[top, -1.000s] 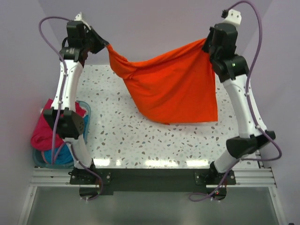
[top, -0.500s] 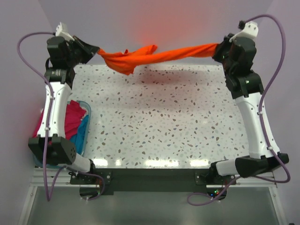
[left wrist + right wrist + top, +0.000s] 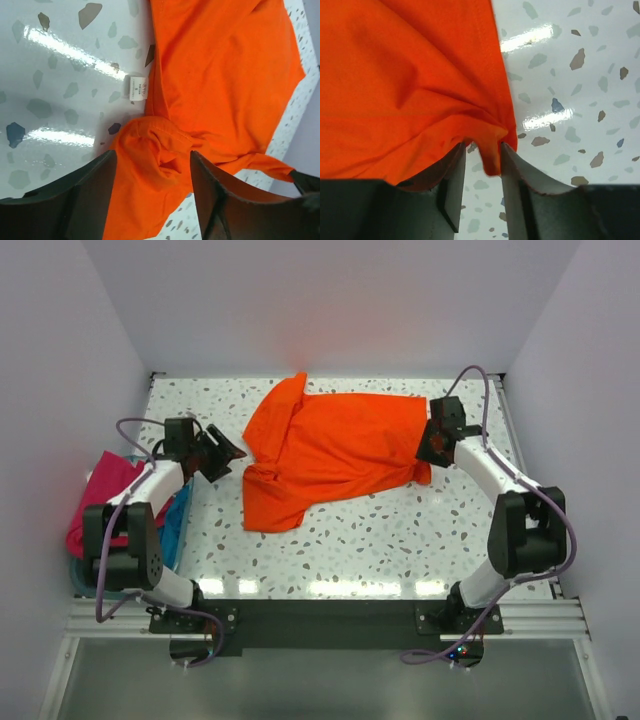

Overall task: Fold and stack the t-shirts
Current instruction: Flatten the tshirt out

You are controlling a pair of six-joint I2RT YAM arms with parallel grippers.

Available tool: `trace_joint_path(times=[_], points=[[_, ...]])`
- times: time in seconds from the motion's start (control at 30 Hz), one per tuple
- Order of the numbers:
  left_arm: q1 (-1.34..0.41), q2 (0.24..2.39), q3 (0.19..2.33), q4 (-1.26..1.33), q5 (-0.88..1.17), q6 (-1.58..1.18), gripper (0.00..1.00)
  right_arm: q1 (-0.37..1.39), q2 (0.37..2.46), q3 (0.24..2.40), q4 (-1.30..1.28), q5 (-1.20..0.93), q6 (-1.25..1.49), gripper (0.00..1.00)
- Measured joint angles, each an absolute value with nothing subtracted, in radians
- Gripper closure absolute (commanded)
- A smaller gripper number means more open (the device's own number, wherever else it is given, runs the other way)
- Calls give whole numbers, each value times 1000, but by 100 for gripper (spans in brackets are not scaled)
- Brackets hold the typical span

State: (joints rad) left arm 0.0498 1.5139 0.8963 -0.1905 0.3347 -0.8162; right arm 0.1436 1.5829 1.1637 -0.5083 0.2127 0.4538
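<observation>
**A:** Top external view first. The orange t-shirt (image 3: 335, 455) lies on the speckled table (image 3: 400, 540), toward the far side. It is stretched left to right and rumpled along its left end.

**B:** Flat, then?

**A:** Mostly. One corner points at the back wall, and a bunched lobe reaches toward the near edge.

**B:** And the left gripper?

**A:** The left gripper (image 3: 230, 452) sits low, just beside the shirt's left edge, with its jaws wide apart and nothing held. In the left wrist view its fingers (image 3: 87, 200) stand either side of a crumpled fold of orange, and neither presses on it. The cloth rests on the table. A small white label (image 3: 137, 88) lies at the shirt's edge.

**B:** The right one?

**A:** The right gripper (image 3: 428, 448) is at the shirt's right edge. In the right wrist view its fingers (image 3: 520, 195) are parted only a little. A tab of the hem hangs in the gap, close against one finger. Table shows between the tab and the other finger — so the jaws are not clamped on it.

**B:** So neither has a grip.

**A:** As far as these views show, no.

**B:** Where are the other shirts?

**A:** At the table's left edge, beside the left arm. A magenta-pink t-shirt (image 3: 100, 495) is heaped in the pale blue tub (image 3: 80, 580) and spills over its rim, with teal cloth (image 3: 178, 520) next to it. Both are well apart from the orange one.
</observation>
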Motion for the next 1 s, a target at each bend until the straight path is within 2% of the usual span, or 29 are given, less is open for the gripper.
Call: trace_joint_path(times=[0.03,0.13,0.2,0.33,0.47,0.63,1.0], points=[[45,1516,896,-199,328,-810,28,144,1603,1173,-512,206,455,42],[27,1461,896,-218,275,-790,29,144,1606,1180,-512,193,453,33],[5,1396,884,-228,221,-781,32,144,1578,1172,-508,192,453,33],[-89,1221,790,-252,88,-777,45,144,1453,1079,-492,200,454,34],[-183,1121,632,-277,-15,-802,46,144,1342,979,-492,207,454,36],[-206,1165,558,-305,-87,-817,44,144,1304,918,-489,218,461,39],[-206,1402,629,-157,-59,-757,43,144,1300,879,-462,216,487,41]])
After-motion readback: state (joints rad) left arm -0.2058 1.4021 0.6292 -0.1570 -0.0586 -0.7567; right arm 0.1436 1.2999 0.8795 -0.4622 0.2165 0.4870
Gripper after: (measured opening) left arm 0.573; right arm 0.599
